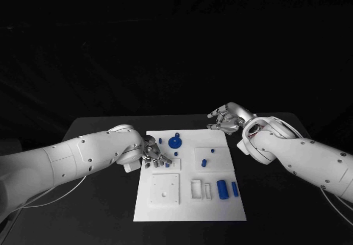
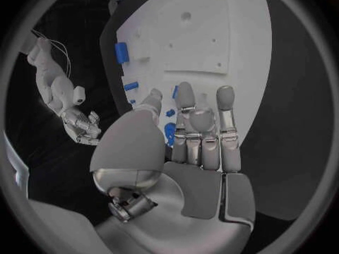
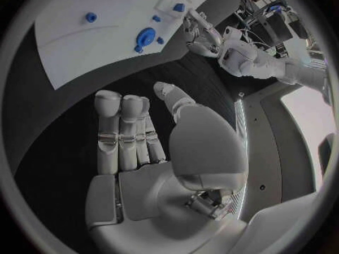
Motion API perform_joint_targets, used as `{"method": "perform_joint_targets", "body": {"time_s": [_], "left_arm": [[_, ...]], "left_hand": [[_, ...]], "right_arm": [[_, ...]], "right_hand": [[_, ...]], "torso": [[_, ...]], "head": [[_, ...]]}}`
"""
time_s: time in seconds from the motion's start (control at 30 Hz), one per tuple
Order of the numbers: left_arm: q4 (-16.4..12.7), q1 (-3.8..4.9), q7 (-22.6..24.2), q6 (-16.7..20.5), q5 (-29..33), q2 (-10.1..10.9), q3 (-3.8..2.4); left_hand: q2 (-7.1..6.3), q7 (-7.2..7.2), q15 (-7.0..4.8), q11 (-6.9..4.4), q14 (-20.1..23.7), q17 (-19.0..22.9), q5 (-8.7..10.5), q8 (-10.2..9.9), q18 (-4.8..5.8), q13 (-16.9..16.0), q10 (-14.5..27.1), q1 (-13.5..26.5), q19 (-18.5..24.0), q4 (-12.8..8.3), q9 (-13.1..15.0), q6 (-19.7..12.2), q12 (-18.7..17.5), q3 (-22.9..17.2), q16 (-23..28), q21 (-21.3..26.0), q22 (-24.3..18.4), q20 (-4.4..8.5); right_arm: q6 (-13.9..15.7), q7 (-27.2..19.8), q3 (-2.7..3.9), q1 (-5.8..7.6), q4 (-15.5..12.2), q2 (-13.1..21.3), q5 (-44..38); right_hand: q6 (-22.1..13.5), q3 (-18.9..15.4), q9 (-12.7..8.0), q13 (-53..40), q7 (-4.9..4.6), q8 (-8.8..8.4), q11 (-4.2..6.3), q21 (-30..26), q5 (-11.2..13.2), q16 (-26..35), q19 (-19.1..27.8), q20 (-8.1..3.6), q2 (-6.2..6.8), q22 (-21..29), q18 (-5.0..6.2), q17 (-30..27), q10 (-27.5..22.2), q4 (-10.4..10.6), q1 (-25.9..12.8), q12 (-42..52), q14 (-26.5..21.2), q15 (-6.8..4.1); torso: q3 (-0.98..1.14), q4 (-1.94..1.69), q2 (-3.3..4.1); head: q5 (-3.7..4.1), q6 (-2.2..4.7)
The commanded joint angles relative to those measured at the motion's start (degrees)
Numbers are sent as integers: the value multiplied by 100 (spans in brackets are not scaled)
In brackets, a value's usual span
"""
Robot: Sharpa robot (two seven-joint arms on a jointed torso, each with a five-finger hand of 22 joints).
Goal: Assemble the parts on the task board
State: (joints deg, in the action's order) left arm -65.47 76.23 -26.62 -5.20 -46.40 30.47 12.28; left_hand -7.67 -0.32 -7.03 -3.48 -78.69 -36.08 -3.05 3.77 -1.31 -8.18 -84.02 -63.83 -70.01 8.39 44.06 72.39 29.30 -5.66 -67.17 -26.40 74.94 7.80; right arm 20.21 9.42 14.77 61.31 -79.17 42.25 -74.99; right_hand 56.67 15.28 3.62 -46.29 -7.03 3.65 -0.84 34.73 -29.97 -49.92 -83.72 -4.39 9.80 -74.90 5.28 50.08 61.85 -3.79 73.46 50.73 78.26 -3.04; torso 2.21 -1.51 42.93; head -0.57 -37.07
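The white task board [image 1: 191, 176] lies in the middle of the table. On it are a round blue part [image 1: 175, 142], several small blue pegs [image 1: 213, 150] [image 1: 204, 163], a blue cylinder [image 1: 221, 189] and a blue bar [image 1: 234, 189]. My left hand [image 1: 156, 155] hovers over the board's left edge, fingers pointing down beside a small blue piece [image 1: 168, 164]. In the left wrist view its fingers [image 2: 201, 130] are extended and apart, with a blue part [image 2: 169, 134] beyond them. My right hand [image 1: 229, 118] is raised past the board's far right corner, fingers partly curled, holding nothing.
A raised white square block [image 1: 165, 189] and a slotted holder [image 1: 197, 189] sit on the near half of the board. Black table [image 1: 96, 204] surrounds the board on both sides. White cables [image 1: 51, 196] trail from my left arm.
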Motion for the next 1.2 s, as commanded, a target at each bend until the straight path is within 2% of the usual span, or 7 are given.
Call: {"method": "perform_joint_targets", "body": {"time_s": [0.03, 0.13, 0.3, 0.5, 0.77, 0.9, 1.2], "left_arm": [[-218, 0, 99, 438, -34, 126, -12], [-381, 0, 55, 528, -67, 232, -15], [-549, -6, -22, 616, -101, 297, -14], [-675, -34, -72, 695, -113, 301, 11], [-664, -62, -133, 642, -116, 240, 24], [-594, -75, -191, 584, -117, 196, 28], [-469, -93, -246, 558, -150, 148, 32]], "left_hand": [[146, 126, 47, 59, -1, 137, -81, 68, 66, -75, -247, -13, -61, -156, -1161, -381, -72, -2, 3, 67, 15, -12], [151, 206, 26, 84, -9, 206, -185, 23, 59, -121, -250, 56, -106, -156, -1822, -487, -99, 9, -37, 110, 43, -1], [109, 304, 38, 121, 4, 312, -373, 50, 49, -180, -247, 71, -153, -47, -2535, -776, -124, -6, -80, 178, 80, -15], [72, 384, 62, 159, 9, 379, -512, 434, 24, -221, -243, 88, -175, 63, -3218, -1196, -155, -13, -115, 195, 90, -35], [101, 345, 56, 138, 11, 377, -544, 562, 28, -228, -241, 117, -175, 84, -3208, -1071, -149, -12, -134, 189, 93, -28], [129, 310, 44, 122, 23, 387, -574, 769, 45, -224, -240, 131, -163, 47, -3009, -1082, -164, 2, -139, 180, 93, -14], [177, 287, 38, 112, 27, 402, -778, 968, 53, -228, -239, 138, -156, -27, -2669, -1171, -170, 37, -145, 170, 91, -8]], "right_arm": [[-14, -58, 3, -6, -18, 23, -4], [-11, -56, 3, -7, -23, 41, -4], [-8, -55, 3, -13, -28, 56, -4], [-7, -55, 3, -25, -33, 65, -4], [-3, -53, 3, -32, -41, 69, -4], [-3, -53, 3, -33, -41, 67, -4], [-3, -54, 3, -37, -35, 65, -4]], "right_hand": [[33, 26, 4, 7, -4, -9, 25, 3, -27, -3, -67, -11, -1, -409, 52, 0, -6, -3, -75, -8, 11, -40], [33, 26, 4, 7, -4, -9, 25, 3, -27, -3, -67, -11, -1, -409, 52, 0, -6, -3, -75, -8, 11, -40], [33, 26, 4, 7, -4, -9, 25, 3, -27, -3, -67, -11, -1, -409, 52, 0, -6, -3, -75, -8, 11, -40], [33, 18, 5, 8, -3, -8, 27, 9, -29, -1, -73, -11, -1, -411, 52, 0, 1, 4, -72, -5, 18, -41], [33, 18, 5, 8, -3, -8, 27, 9, -29, -1, -73, -11, -1, -411, 52, 0, 1, 4, -72, -5, 18, -41], [33, 18, 5, 8, -3, -8, 27, 9, -29, -1, -73, -11, -1, -411, 52, 0, 1, 4, -72, -5, 18, -41], [33, 18, 5, 8, -3, -8, 27, 9, -29, -1, -73, -11, -1, -411, 52, 0, 1, 4, -72, -5, 18, -41]], "torso": [[-8, -5, -5], [-5, -4, -4], [-6, 8, 0], [1, 8, 2], [3, 7, -2], [5, 10, 6], [3, 6, 5]], "head": [[14, -18], [20, -17], [5, -8], [9, -9], [1, -1], [2, 1], [18, -3]]}}
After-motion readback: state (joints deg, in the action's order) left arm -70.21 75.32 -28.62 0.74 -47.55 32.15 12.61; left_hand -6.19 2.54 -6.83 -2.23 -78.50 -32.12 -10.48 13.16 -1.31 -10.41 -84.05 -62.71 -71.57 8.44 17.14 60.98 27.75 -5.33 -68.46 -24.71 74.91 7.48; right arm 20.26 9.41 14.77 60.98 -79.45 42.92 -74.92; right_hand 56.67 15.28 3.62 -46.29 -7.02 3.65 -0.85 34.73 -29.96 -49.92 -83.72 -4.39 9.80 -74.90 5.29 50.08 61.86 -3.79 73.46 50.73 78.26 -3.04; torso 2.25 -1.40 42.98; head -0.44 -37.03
